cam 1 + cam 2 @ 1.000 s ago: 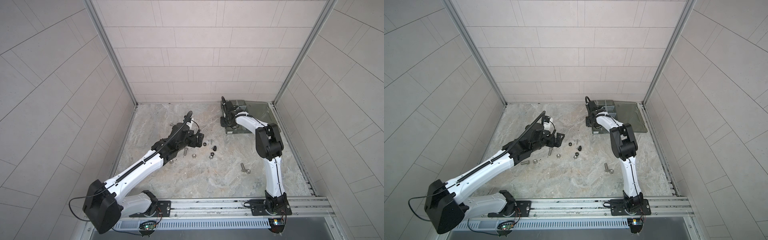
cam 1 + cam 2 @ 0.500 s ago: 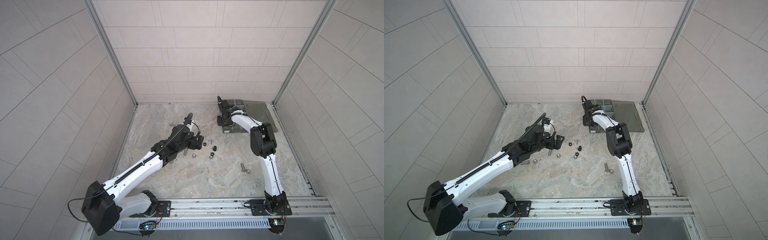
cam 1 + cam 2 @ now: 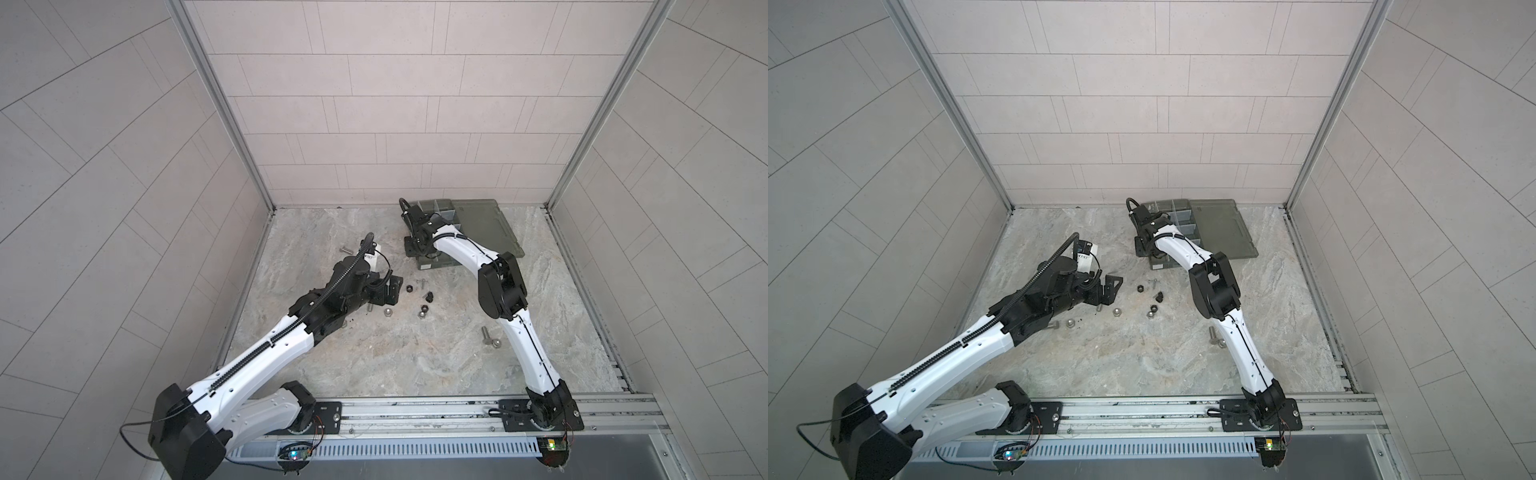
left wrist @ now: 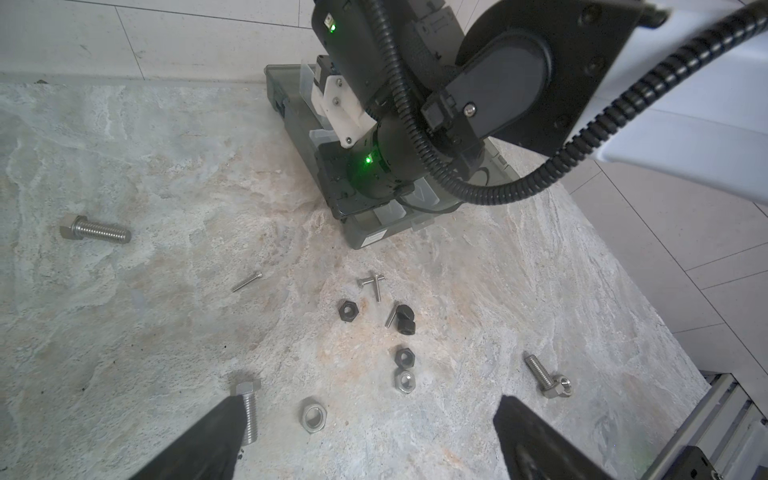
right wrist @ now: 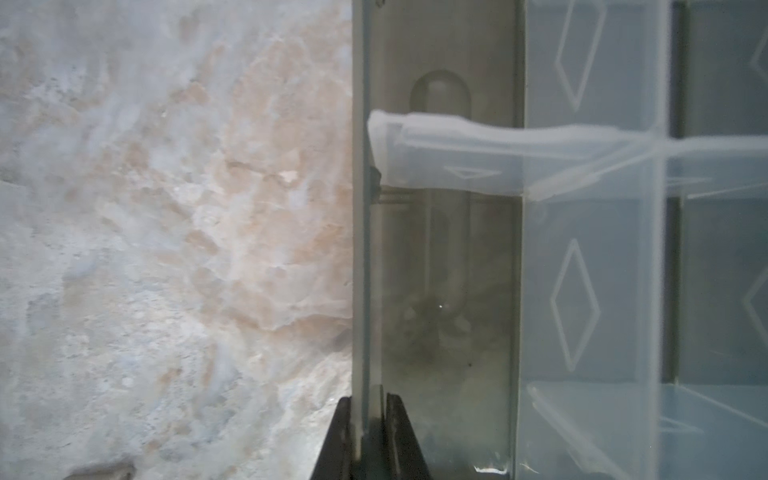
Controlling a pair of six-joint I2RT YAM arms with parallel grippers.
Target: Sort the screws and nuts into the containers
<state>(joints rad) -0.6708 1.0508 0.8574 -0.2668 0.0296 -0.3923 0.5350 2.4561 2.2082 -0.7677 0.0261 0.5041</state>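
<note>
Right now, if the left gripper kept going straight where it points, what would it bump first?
Probably the silver nut on the table, lying between the fingers of the open left gripper. The thick bolt beside one finger might get clipped too. Depth is hard to judge here.

box [image 3: 438,204]: the right arm [image 3: 461,249] covers much of it in both top views.
right gripper [image 5: 370,436]: only two dark tips show, cut off at the edge, pinching the box wall.
inside the box: too blurry to tell.
bolt [image 4: 249,415]: the left gripper [image 4: 369,401] hides part of it.
</note>
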